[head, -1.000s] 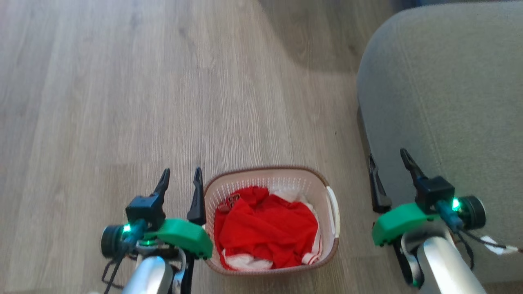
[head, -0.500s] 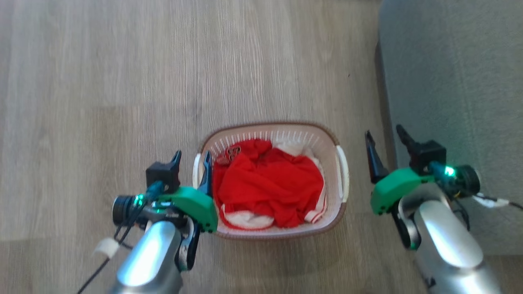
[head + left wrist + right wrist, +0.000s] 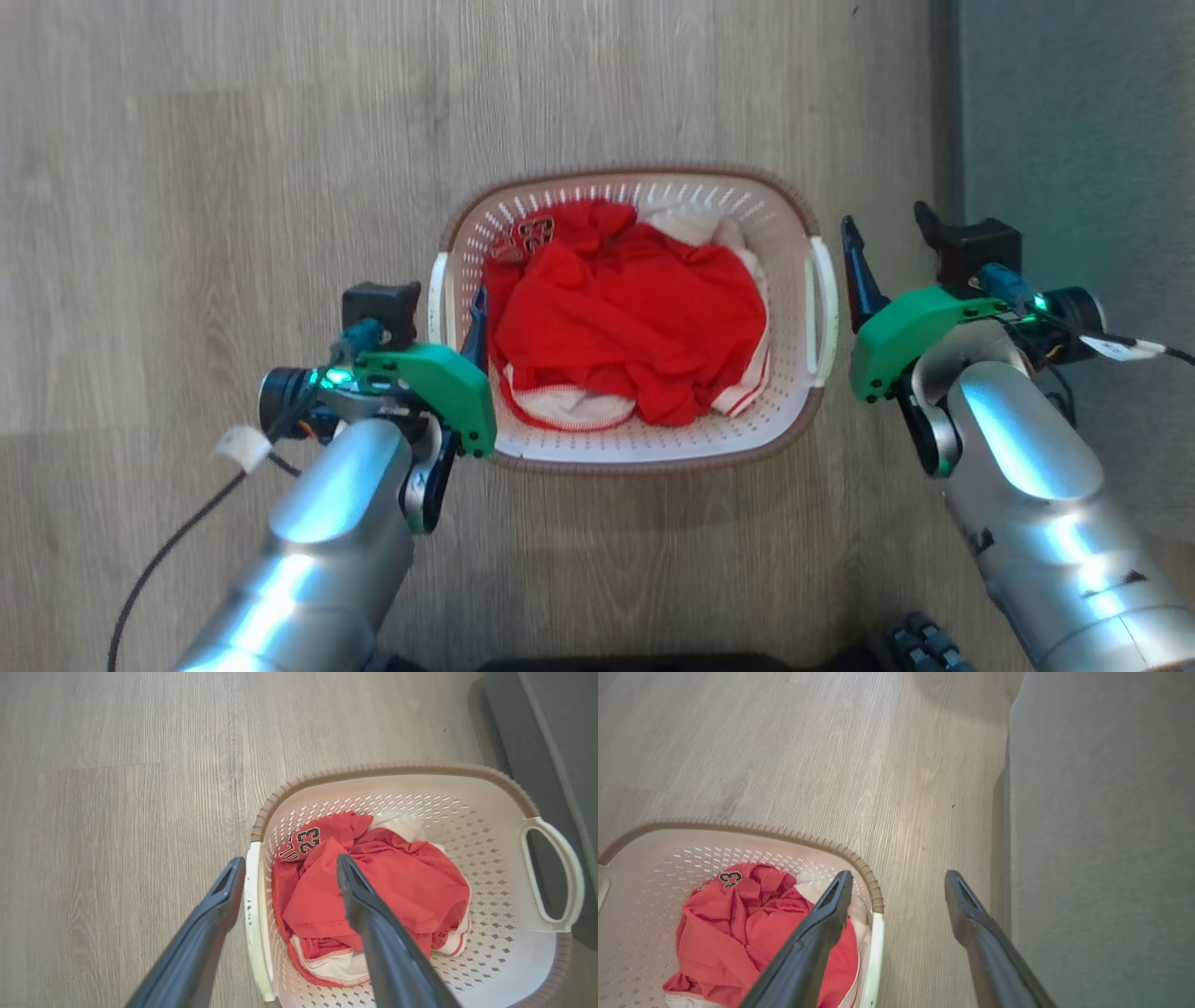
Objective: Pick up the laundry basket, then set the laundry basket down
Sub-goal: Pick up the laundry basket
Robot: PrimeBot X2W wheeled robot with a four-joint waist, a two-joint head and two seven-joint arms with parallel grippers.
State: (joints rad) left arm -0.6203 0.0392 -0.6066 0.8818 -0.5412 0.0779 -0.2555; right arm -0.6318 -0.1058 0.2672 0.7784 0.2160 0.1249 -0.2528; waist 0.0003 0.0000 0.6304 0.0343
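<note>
The cream-white perforated plastic laundry basket [image 3: 653,439] with a brown woven-look rim stands on the pale wood-plank floor [image 3: 233,140], beside a grey upholstered seat [image 3: 1074,121]. Inside lies a crumpled red and white jersey [image 3: 635,317] printed "23" in black. The left gripper [image 3: 289,862] is spread astride the basket's left white handle [image 3: 254,933], not clamping it. The right gripper [image 3: 886,217], also spread, hovers just outside the right handle [image 3: 822,308].

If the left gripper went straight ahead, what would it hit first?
Probably the cream perforated plastic laundry basket: the open left gripper straddles its white left handle, inner finger over the crumpled red jersey; depth unclear.
</note>
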